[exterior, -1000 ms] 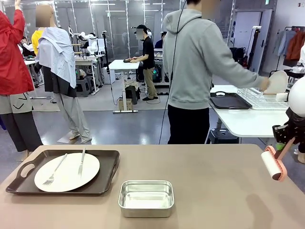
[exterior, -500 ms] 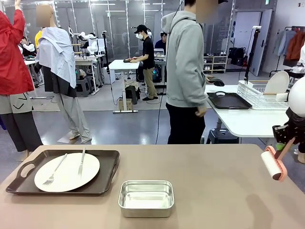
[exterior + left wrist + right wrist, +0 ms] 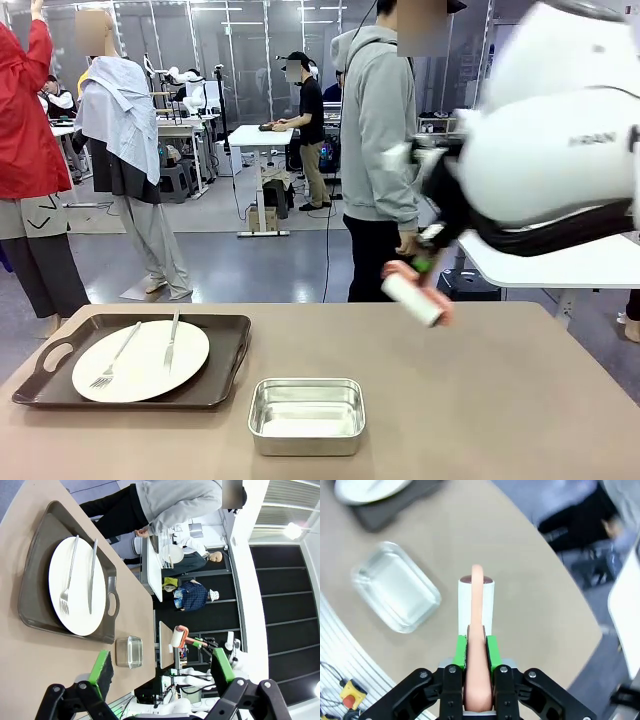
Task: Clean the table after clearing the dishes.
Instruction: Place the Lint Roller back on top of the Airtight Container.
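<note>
Lint roller [image 3: 487,605] clamped in R gripper [image 3: 476,651], over table [image 3: 535,585]

On the counter [image 3: 480,400], the tray [image 3: 228,372] sits in the frame's lower left, with the plate [image 3: 140,362] on it and the fork [image 3: 115,358] left of the knife [image 3: 171,340] on the plate. The pan [image 3: 306,415] lies lower centre, right of the tray. The roller [image 3: 412,298] hangs above the counter, right of centre, before the person [image 3: 380,150]
</note>
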